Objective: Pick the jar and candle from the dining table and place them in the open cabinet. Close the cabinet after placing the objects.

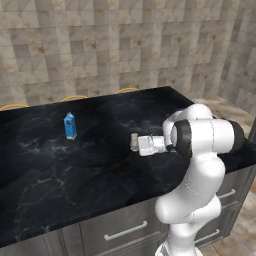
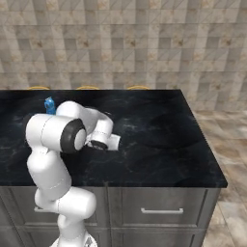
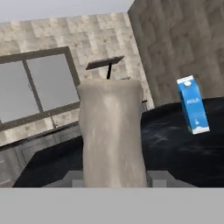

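Two fingers of the claw point(image 3: 114, 178) stand on either side of the candle point(image 3: 112, 131), whose cream body rises between them in the hand view; the claw is pinching the candle at its lower part, with a grey finger block showing at each flank. In the left base view the claw point(image 1: 134, 142) reaches out level from the white arm point(image 1: 200, 150) over the bench point(image 1: 60, 170), and the small pale candle point(image 1: 133, 141) sits at its tip, above the black marble; whether it touches the slab cannot be told. Beyond the claw and well apart from it stands a blue milk carton point(image 1: 70, 125), upright on the bench. In the hand view that carton point(image 3: 192, 105) is off to the candle's side, with bare dark marble between the two. Around the claw the slab is open on all sides: a wide bare stretch runs toward the bench's near edge above the grey drawer fronts point(image 1: 125, 227), and another toward its far corner by the tiled wall point(image 1: 125, 45). In the right base view the arm's wrist point(image 2: 58, 132) covers the claw's fingers, and the bench point(image 2: 159, 140) lies bare out to its right-hand edge.
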Available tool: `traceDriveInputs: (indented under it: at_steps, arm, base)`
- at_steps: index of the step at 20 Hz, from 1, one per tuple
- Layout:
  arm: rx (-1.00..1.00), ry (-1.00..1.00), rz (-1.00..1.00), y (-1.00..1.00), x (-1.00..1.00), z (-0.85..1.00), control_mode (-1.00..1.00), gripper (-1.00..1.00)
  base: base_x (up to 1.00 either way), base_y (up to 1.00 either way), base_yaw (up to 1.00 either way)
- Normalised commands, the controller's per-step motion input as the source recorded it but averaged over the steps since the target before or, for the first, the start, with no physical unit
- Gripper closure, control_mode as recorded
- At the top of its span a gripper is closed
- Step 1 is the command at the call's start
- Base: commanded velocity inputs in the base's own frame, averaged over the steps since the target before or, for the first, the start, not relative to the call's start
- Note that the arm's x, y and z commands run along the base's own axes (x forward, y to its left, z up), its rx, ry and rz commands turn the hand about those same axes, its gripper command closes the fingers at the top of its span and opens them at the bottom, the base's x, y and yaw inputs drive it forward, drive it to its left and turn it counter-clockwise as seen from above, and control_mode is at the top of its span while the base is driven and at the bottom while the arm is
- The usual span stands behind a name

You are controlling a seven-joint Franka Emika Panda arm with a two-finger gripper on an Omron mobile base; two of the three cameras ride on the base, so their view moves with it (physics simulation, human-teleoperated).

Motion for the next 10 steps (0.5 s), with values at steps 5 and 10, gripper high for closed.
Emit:
traceDriveInputs:
  at_steps: [5, 10]
  arm:
    - [-0.22, 0.06, -0.79, -0.09, 0.00, 0.19, -1.00, 1.00]
    - [-0.20, -0.20, -0.31, 0.00, -0.24, 0.73, -1.00, 1.00]
  base:
    - [0.00, 0.00, 0.00]
    - [0.00, 0.00, 0.00]
